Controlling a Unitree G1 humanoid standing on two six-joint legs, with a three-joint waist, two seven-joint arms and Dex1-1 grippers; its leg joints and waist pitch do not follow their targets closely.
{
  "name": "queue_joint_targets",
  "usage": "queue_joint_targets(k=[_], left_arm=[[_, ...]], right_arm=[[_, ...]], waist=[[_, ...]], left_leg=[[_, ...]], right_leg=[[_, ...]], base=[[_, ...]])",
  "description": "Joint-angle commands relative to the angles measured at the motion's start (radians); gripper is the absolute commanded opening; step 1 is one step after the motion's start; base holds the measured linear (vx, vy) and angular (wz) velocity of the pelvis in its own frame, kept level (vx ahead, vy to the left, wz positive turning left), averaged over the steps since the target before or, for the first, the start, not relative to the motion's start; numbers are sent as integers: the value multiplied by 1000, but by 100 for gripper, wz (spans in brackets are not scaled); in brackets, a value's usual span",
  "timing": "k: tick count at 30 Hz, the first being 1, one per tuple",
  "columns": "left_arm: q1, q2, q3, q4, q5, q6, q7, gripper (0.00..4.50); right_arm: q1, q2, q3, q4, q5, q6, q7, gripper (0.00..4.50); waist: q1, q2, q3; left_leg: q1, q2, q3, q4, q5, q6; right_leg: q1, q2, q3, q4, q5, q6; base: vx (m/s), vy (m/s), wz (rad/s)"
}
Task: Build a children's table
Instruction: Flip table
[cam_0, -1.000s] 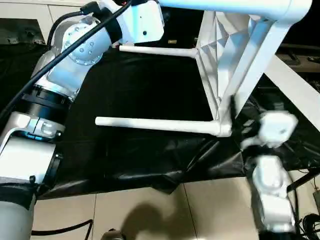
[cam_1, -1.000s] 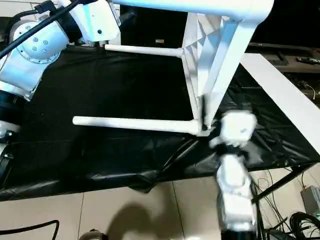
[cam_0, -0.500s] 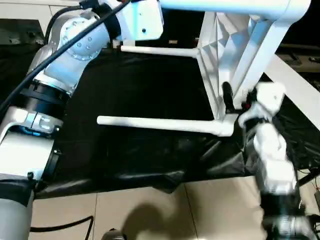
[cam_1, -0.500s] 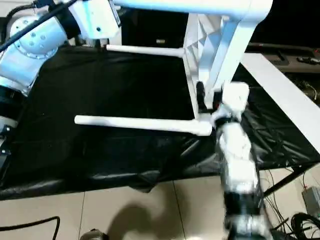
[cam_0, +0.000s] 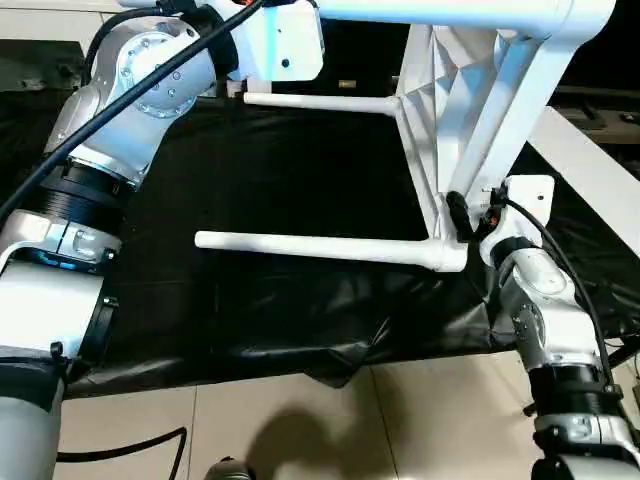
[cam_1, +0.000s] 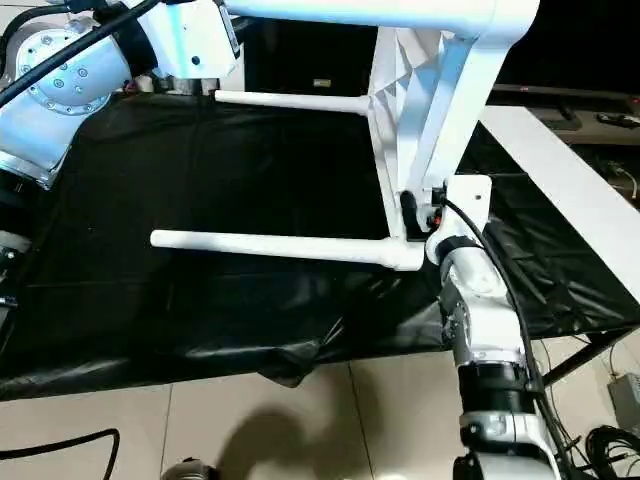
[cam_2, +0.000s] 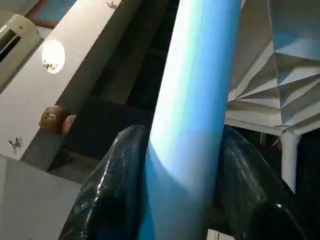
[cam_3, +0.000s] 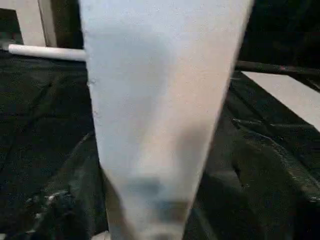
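Observation:
The children's table lies on its side on a black sheet. Its ribbed white tabletop (cam_0: 447, 105) stands upright and its tube legs point toward my left. The lower leg (cam_0: 320, 247) and the far leg (cam_0: 320, 102) jut out level above the sheet. My left gripper (cam_2: 185, 165) is shut on the topmost leg (cam_0: 450, 12), whose tube runs between its two black fingers (cam_2: 117, 180). My right gripper (cam_0: 462, 215) is at the tabletop's lower near corner, right against the rim (cam_3: 160, 100) just above the lower leg's socket.
A black plastic sheet (cam_0: 250, 180) covers the work surface and hangs crumpled over its front edge. A long white board (cam_0: 590, 170) slants along the right side. Beige floor tiles (cam_0: 300, 420) lie in front, with cables (cam_1: 600, 440) at the lower right.
My right arm has moved down a little and brought its gripper to the tabletop's lower corner. The left arm still holds the top leg.

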Motion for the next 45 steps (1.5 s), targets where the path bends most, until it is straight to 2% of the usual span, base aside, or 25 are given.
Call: queue_joint_targets(k=[1, 5, 7, 9, 12, 19, 20, 22, 24, 28, 30, 34, 39, 40, 41, 42, 43, 44, 45], left_arm=[[-12, -7, 16, 8, -28, 20, -5, 200], [-10, -9, 20, -3, -36, 22, -12, 198], [-7, -9, 23, -11, -43, 24, -19, 197], [-5, -6, 25, -15, -43, 26, -20, 196], [-4, -3, 28, -17, -43, 28, -21, 196], [13, 11, 48, -37, -51, 56, -24, 195], [16, 16, 53, -39, -51, 62, -22, 195], [18, 23, 61, -39, -50, 73, -16, 193], [18, 30, 69, -39, -50, 83, -11, 192], [24, 42, 93, -52, -51, 117, 8, 190], [30, 46, 106, -61, -56, 133, 16, 188], [50, 54, 140, -86, -65, 170, 54, 186], [100, 59, 190, -138, -75, 228, 95, 182], [117, 56, 208, -154, -85, 247, 103, 180], [133, 53, 223, -168, -94, 264, 108, 179], [144, 51, 233, -177, -100, 278, 111, 178], [177, 41, 259, -198, -121, 312, 119, 177], [182, 39, 263, -201, -126, 318, 119, 177], [212, 30, 279, -217, -143, 344, 122, 177]], right_arm=[[-20, -27, -26, 22, 0, -27, 8, 341], [-40, -39, -21, 66, 8, -59, 48, 322], [-52, -42, -19, 98, 20, -91, 84, 286], [-55, -44, -15, 111, 20, -103, 92, 281], [-59, -45, -13, 120, 22, -112, 97, 246], [-88, -70, -10, 136, -9, -184, 83, 213], [-101, -83, -16, 138, -13, -198, 84, 210], [-112, -98, -23, 125, -17, -207, 78, 206], [-123, -118, -25, 116, -28, -221, 71, 203], [-157, -171, -17, 96, -60, -257, 68, 200], [-173, -192, -14, 89, -74, -271, 66, 199], [-208, -225, -11, 80, -100, -294, 47, 198], [-252, -264, 1, 66, -139, -324, 34, 196], [-274, -277, 5, 66, -145, -329, 37, 196], [-295, -289, 7, 70, -148, -333, 44, 195], [-310, -299, 11, 74, -148, -337, 48, 195], [-366, -321, 21, 97, -147, -342, 72, 194], [-374, -325, 23, 101, -148, -343, 75, 194], [-426, -340, 36, 128, -148, -349, 107, 194]], waist=[[3, 10, -74], [7, 10, -76], [8, 7, -75], [8, 9, -76], [9, 6, -76], [9, 4, -77], [8, -1, -77], [8, 1, -77], [8, -2, -80], [11, -4, -91], [11, -4, -89], [14, -1, -84], [15, -1, -82], [15, -5, -81], [18, -2, -81], [16, -2, -81], [16, -3, -82], [13, -6, -82], [15, -4, -82]], left_leg=[[27, 18, 0, -61, -181, -59], [25, 18, 0, -61, -163, -46], [26, 19, 1, -61, -172, -45], [26, 20, 0, -61, -171, -42], [25, 19, 1, -61, -159, -36], [23, 18, 2, -60, -142, -31], [22, 18, 3, -60, -141, -29], [21, 17, 3, -58, -132, -25], [18, 16, 4, -55, -102, -16], [11, 10, 8, -43, -9, 25], [7, 7, 12, -40, 8, 43], [11, 13, 13, -42, -45, 39], [13, 15, 14, -44, -58, 30], [12, 15, 13, -45, -67, 23], [15, 16, 15, -45, -81, 19], [13, 16, 14, -45, -81, 18], [13, 15, 15, -44, -77, 15], [8, 13, 14, -44, -77, 14], [9, 13, 15, -43, -76, 15]], right_leg=[[38, -70, 39, -69, -35, -188], [39, -69, 38, -66, -8, -194], [38, -70, 37, -68, -26, -195], [38, -70, 37, -67, -27, -197], [39, -70, 37, -67, -21, -196], [39, -69, 37, -65, -17, -192], [39, -69, 37, -65, -15, -191], [40, -68, 37, -64, -12, -192], [42, -67, 37, -59, 25, -193], [45, -58, 36, -43, 178, -207], [41, -54, 35, -40, 208, -213], [36, -59, 36, -48, 119, -206], [32, -58, 36, -51, 75, -195], [33, -58, 34, -50, 58, -194], [29, -59, 36, -53, 38, -191], [30, -59, 35, -52, 37, -190], [29, -57, 35, -52, 38, -189], [33, -56, 33, -50, 39, -189], [32, -56, 34, -51, 38, -187]], base=[[0, 0, 0], [0, 0, 0], [0, 0, 0], [0, 0, 0], [0, 0, 0], [0, 0, 0], [0, 0, 0], [0, 0, 0], [0, 0, 0], [0, 0, 0], [0, 0, 0], [0, 0, 0], [0, 0, 0], [0, 0, 0], [0, 0, 0], [0, 0, 0], [0, 0, 0], [0, 0, 0], [0, 0, 0]])
